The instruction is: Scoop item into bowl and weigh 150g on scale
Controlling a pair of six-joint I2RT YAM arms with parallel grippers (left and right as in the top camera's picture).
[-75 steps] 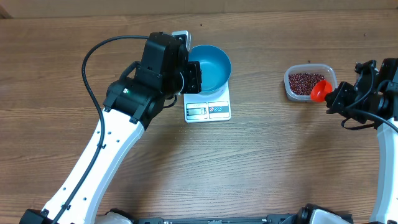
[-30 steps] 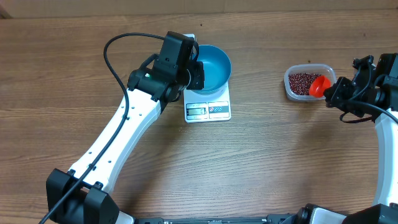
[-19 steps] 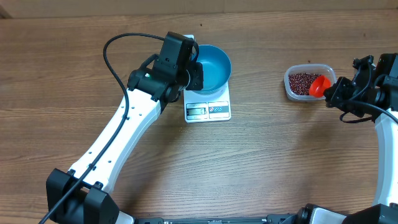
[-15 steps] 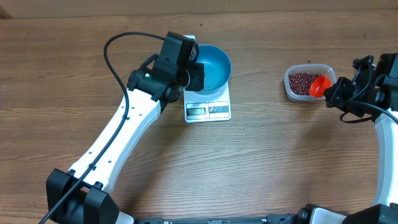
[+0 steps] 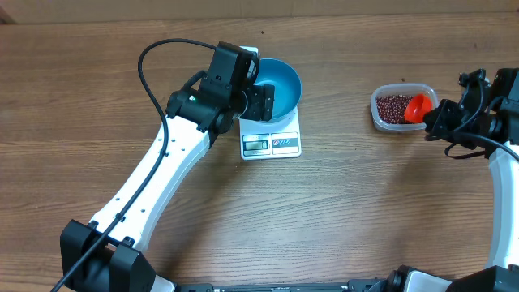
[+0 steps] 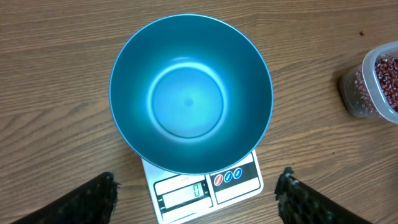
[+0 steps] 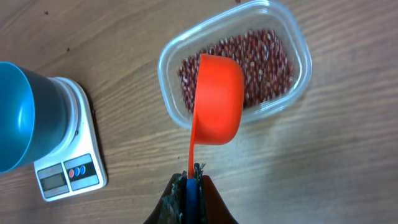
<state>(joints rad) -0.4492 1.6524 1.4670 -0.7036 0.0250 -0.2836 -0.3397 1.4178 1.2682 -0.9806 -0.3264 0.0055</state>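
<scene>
The empty blue bowl (image 5: 280, 83) (image 6: 189, 93) stands on the white scale (image 5: 272, 143) (image 6: 205, 185), whose display reads 0. My left gripper (image 5: 265, 101) (image 6: 197, 183) is open just left of the bowl. Its fingers stand wide on either side of the scale's front and touch nothing. The item, red-brown beans (image 5: 394, 105) (image 7: 264, 59), fills a clear tub (image 5: 381, 122) (image 7: 298, 87) at the right. My right gripper (image 5: 434, 126) (image 7: 193, 180) is shut on the handle of an orange scoop (image 5: 417, 107) (image 7: 217, 99). The scoop's cup hangs over the tub's near side.
Bare wooden table lies between the scale and the tub. A black cable (image 5: 150, 61) loops above the left arm (image 5: 154, 174). The right arm (image 5: 499, 122) sits at the table's right edge.
My left gripper has opened near the bowl, which stays on the scale. The right gripper and scoop have shifted slightly up over the tub.
</scene>
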